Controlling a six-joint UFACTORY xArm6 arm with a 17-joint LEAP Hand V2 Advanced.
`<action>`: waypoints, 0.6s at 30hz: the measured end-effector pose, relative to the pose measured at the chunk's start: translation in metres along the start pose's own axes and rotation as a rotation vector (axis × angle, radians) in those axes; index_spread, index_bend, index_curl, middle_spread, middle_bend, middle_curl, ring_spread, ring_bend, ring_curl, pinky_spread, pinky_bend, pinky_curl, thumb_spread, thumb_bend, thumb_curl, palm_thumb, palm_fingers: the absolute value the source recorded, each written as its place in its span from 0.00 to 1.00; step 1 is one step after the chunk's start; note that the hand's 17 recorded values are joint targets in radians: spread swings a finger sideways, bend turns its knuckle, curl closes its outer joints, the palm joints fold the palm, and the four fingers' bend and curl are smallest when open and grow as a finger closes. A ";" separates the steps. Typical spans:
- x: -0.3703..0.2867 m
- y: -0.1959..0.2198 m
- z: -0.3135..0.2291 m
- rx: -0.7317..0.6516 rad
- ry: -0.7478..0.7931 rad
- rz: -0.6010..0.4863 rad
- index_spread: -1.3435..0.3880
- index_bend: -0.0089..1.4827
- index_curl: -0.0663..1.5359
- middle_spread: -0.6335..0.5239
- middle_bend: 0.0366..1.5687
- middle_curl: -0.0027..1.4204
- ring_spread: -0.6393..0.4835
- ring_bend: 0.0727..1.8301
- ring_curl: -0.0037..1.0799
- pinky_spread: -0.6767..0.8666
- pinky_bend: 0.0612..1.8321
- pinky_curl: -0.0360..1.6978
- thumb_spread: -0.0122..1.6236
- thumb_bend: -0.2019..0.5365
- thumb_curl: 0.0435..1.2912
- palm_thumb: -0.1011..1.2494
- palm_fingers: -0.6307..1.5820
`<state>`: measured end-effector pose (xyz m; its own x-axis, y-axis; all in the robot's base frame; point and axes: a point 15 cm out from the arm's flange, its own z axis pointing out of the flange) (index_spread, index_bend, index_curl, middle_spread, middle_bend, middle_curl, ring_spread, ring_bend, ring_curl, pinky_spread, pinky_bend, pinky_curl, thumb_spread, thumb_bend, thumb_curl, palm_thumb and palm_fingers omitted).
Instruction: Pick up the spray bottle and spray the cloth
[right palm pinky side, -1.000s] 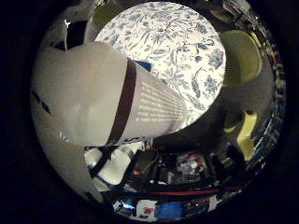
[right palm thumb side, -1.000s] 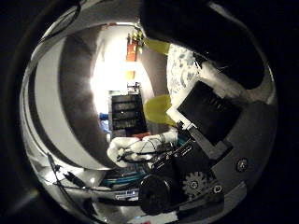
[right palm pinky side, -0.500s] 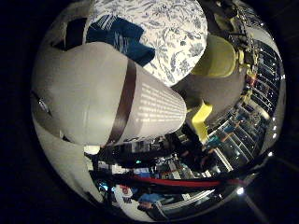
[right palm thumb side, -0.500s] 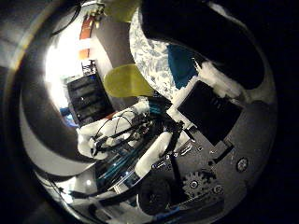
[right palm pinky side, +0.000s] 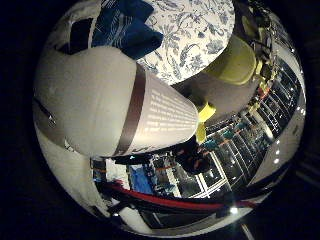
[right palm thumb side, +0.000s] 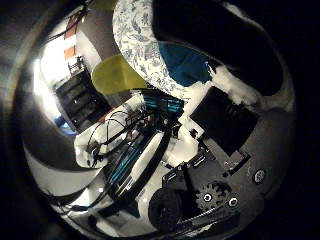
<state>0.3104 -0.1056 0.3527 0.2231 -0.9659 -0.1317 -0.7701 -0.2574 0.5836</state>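
Note:
A white spray bottle (right palm pinky side: 120, 100) with a dark brown band fills much of the little finger side palm view, close against the palm. My right hand (right palm thumb side: 225, 120) shows in the thumb side palm view as white and black fingers curled in front of the palm, holding the bottle. A blue cloth (right palm pinky side: 125, 25) lies on a round table with a floral tablecloth (right palm pinky side: 190, 40), beyond the bottle. The thumb side palm view also shows the cloth (right palm thumb side: 185, 65) on the table, beside my fingers. The bottle's nozzle is not visible.
A yellow-green chair (right palm pinky side: 235, 65) stands at the table's edge; it also shows in the thumb side palm view (right palm thumb side: 115, 75). A black shelf unit (right palm thumb side: 75, 100) stands by a bright window. Shelves and clutter (right palm pinky side: 200, 170) fill the room past the table.
Both views have swung, so the camera has moved. The blue cloth has come into view on the floral table. The bottle keeps the same place against the palm.

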 end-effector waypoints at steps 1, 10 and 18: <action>0.004 -0.002 0.002 -0.007 0.000 0.004 0.68 0.83 0.46 0.48 0.89 0.45 0.37 0.72 0.75 0.32 0.54 0.84 0.65 0.25 0.52 0.83 0.80; 0.020 -0.023 0.010 -0.031 0.007 0.010 0.68 0.83 0.46 0.48 0.89 0.45 0.37 0.72 0.75 0.31 0.53 0.84 0.66 0.26 0.52 0.84 0.80; 0.011 -0.030 0.006 -0.043 0.057 -0.016 0.68 0.83 0.46 0.48 0.89 0.45 0.37 0.72 0.75 0.31 0.53 0.85 0.66 0.26 0.51 0.84 0.80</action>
<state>0.3324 -0.1083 0.3290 0.2693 -0.9582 -0.0963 -0.7403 -0.2699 0.6158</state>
